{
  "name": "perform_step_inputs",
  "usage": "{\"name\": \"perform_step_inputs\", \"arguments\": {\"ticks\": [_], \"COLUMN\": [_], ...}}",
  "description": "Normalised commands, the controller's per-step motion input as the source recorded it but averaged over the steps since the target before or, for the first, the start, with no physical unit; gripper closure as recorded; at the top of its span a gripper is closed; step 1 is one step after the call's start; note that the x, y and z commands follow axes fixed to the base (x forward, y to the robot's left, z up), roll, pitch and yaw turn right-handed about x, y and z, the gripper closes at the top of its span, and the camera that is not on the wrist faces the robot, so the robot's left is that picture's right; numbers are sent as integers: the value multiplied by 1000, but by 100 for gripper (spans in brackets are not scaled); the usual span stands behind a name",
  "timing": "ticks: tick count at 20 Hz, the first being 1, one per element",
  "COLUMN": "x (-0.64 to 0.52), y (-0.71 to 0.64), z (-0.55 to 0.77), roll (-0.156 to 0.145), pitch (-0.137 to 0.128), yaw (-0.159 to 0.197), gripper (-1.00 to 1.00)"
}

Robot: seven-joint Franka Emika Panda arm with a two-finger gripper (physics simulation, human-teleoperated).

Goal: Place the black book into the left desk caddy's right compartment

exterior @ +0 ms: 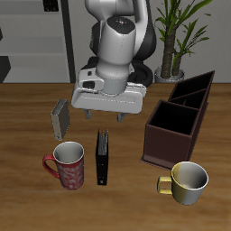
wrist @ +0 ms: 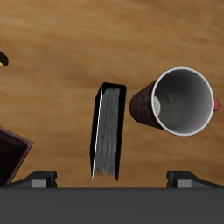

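Wrist view puts the black book [wrist: 108, 130] almost straight below the gripper [wrist: 112, 178], standing on its edge on the wooden table [wrist: 61, 52] with pale pages turned up toward the camera and the dark cover to one side; its long axis runs across the line that joins the two fingertips [wrist: 38, 179], so the jaws look set to close over its thin sides. The gripper is released and grips nothing, with both tips spread wide, one on either side of the book. In the exterior view the gripper [exterior: 106, 115] hangs above and just behind the book [exterior: 103, 157], whose length points from the table's front edge toward the back. A red mug [exterior: 67, 165] stands just beside the book, near but apart, which I judge the tightest spot for one finger on the descent. The grey book [exterior: 60, 118] leans farther back. The left desk caddy [exterior: 178, 117] sits well apart, its right compartment [exterior: 174, 120] open-topped and seemingly empty, with a yellow mug [exterior: 186, 181] in front of it.
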Motion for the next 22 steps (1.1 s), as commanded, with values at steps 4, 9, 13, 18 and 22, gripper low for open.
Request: {"name": "perform_step_inputs", "arguments": {"ticks": [4,9,13,18,22], "x": [29,56,87,63,82], "y": [-97,-81,-1,69,35], "z": [-215,-294,-336,-335,-401], "roll": [-23,-19,-5,12,11], "pitch": [2,4,35,42,50], "yaw": [-30,-8,-19,-7,-22], "gripper": [-100,-100,-100,-100,-100]}}
